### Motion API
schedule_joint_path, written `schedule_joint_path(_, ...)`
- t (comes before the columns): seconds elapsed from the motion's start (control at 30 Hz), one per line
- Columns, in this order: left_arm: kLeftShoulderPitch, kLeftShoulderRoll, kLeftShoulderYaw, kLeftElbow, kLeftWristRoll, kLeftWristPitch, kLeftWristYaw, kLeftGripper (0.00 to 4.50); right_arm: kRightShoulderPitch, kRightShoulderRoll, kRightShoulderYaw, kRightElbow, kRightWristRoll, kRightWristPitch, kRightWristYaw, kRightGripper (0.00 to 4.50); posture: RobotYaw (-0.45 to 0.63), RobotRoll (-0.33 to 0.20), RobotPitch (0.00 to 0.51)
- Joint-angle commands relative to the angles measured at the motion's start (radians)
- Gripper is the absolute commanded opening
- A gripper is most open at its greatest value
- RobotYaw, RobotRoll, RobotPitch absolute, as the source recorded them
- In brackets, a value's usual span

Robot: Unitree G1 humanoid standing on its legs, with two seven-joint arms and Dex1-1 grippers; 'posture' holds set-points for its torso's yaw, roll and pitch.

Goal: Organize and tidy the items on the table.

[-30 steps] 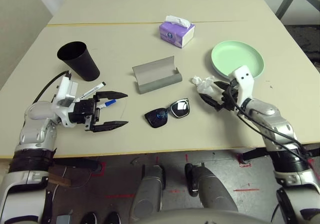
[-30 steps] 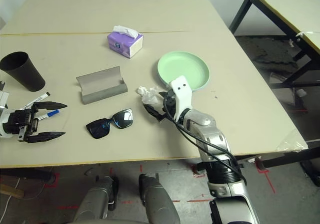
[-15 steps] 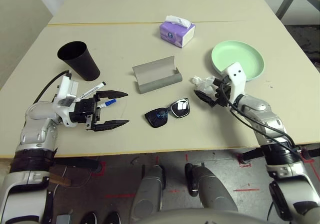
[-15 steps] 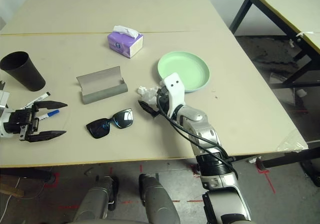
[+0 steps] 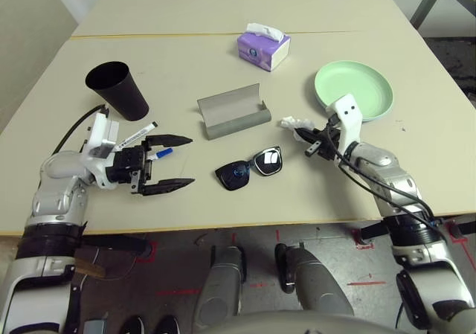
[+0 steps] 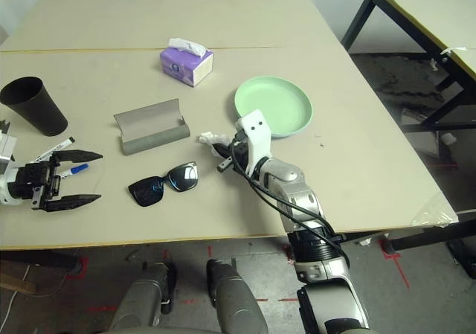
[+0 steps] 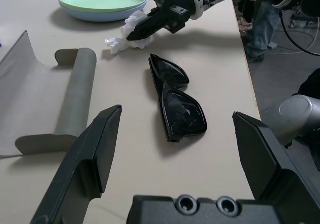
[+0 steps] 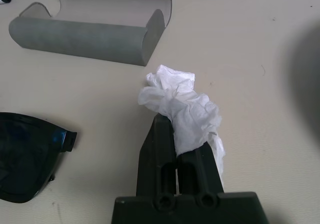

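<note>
My right gripper (image 5: 300, 135) is shut on the crumpled white tissue (image 8: 181, 102), pinching its near edge on the table (image 5: 186, 66) between the glasses case and the plates. The green plate (image 5: 353, 88) rests on a light-blue plate (image 7: 100, 15). The grey glasses case (image 5: 232, 111) lies open at mid-table, with the black sunglasses (image 5: 249, 169) in front of it. At the left, my left gripper (image 5: 191, 161) stands open and empty, aimed at the sunglasses. Beside its wrist lie a black-capped marker (image 5: 137, 135) and a blue-capped marker (image 5: 161, 154). The black cup (image 5: 115, 88) stands upright behind them.
A purple tissue box (image 5: 263, 46) stands at the back centre near the yellowish seam. The table's front edge runs just below both grippers. Another table (image 6: 424, 7) stands off to the right.
My right gripper slid left onto the tissue and shut on it, nudging the tissue slightly left. The left arm has stayed put.
</note>
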Motion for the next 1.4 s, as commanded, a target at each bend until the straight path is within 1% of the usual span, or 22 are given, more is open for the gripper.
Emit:
schedule_joint_path(0.03,0.014,-0.003,0.008,-0.015,0.013,0.005,0.0,4.5,-0.085,-0.033,-0.077,-0.042,0.057,0.061,-0.003,0.03,0.0,0.0,0.211)
schedule_joint_path(0.13,0.014,-0.003,0.008,-0.014,0.014,0.006,0.002,4.5,-0.177,-0.069,-0.134,-0.032,0.095,0.105,-0.005,0.03,0.0,0.0,0.211)
schedule_joint_path(0.23,0.015,-0.003,0.008,-0.011,0.015,0.004,0.003,4.5,-0.261,-0.113,-0.172,0.015,0.104,0.115,0.0,0.03,0.0,0.0,0.21)
schedule_joint_path(0.33,0.015,-0.005,0.008,-0.009,0.018,0.002,0.006,4.5,-0.355,-0.181,-0.188,0.17,0.067,0.038,0.022,0.03,0.01,0.0,0.206)
schedule_joint_path(0.43,0.019,-0.01,0.01,-0.015,0.018,0.001,0.011,4.5,-0.392,-0.226,-0.156,0.358,0.001,-0.079,0.04,0.03,0.02,0.0,0.202)
schedule_joint_path(0.53,0.028,-0.011,0.018,-0.027,0.016,0.003,0.019,4.5,-0.422,-0.249,-0.126,0.543,-0.072,-0.183,0.032,0.03,0.03,0.0,0.2)
schedule_joint_path(0.57,0.031,-0.01,0.019,-0.03,0.016,0.003,0.02,4.5,-0.432,-0.25,-0.122,0.584,-0.087,-0.208,0.029,0.44,0.03,0.0,0.2)
schedule_joint_path(0.63,0.041,-0.007,0.027,-0.038,0.014,0.005,0.025,4.5,-0.459,-0.253,-0.117,0.692,-0.122,-0.262,0.002,0.98,0.04,0.0,0.199)
schedule_joint_path(0.7,0.053,-0.004,0.035,-0.048,0.012,0.007,0.03,4.5,-0.486,-0.251,-0.119,0.774,-0.142,-0.303,-0.023,1.8,0.04,0.0,0.198)
schedule_joint_path(0.83,0.07,-0.004,0.045,-0.066,0.011,0.015,0.038,4.5,-0.523,-0.242,-0.12,0.845,-0.157,-0.353,-0.023,3.27,0.05,0.0,0.201)
schedule_joint_path(0.87,0.073,-0.004,0.047,-0.07,0.011,0.017,0.039,4.5,-0.529,-0.241,-0.12,0.851,-0.159,-0.358,-0.02,3.55,0.05,0.0,0.202)
schedule_joint_path(0.9,0.074,-0.005,0.048,-0.072,0.012,0.019,0.04,4.5,-0.534,-0.242,-0.12,0.853,-0.16,-0.361,-0.017,3.99,0.05,0.0,0.202)
schedule_joint_path(0.93,0.075,-0.006,0.048,-0.073,0.012,0.02,0.042,4.5,-0.537,-0.244,-0.121,0.852,-0.161,-0.362,-0.013,4.3,0.04,0.0,0.202)
schedule_joint_path(0.97,0.075,-0.007,0.047,-0.074,0.013,0.021,0.043,4.5,-0.54,-0.249,-0.123,0.844,-0.159,-0.359,-0.006,4.46,0.04,0.0,0.203)
schedule_joint_path(1.07,0.071,-0.012,0.043,-0.07,0.018,0.02,0.045,4.5,-0.528,-0.275,-0.124,0.772,-0.146,-0.324,0.045,4.46,0.04,0.0,0.202)
schedule_joint_path(1.17,0.064,-0.012,0.04,-0.06,0.022,0.017,0.041,4.5,-0.484,-0.323,-0.115,0.624,-0.127,-0.241,0.141,4.46,0.03,0.0,0.204)
schedule_joint_path(1.23,0.056,-0.01,0.039,-0.047,0.024,0.014,0.033,4.5,-0.426,-0.393,-0.106,0.435,-0.09,-0.121,0.246,4.46,0.03,0.0,0.205)
schedule_joint_path(1.3,0.047,-0.007,0.035,-0.032,0.028,0.011,0.019,4.5,-0.379,-0.485,-0.098,0.22,-0.044,0.049,0.338,4.46,0.01,0.0,0.209)
schedule_joint_path(1.37,0.04,-0.005,0.032,-0.019,0.032,0.007,0.005,4.5,-0.381,-0.535,-0.11,0.063,0.025,0.247,0.367,4.46,0.0,0.0,0.212)
schedule_joint_path(1.4,0.037,-0.005,0.03,-0.013,0.034,0.006,-0.002,4.5,-0.398,-0.541,-0.122,0.001,0.066,0.35,0.362,4.46,0.0,0.0,0.212)
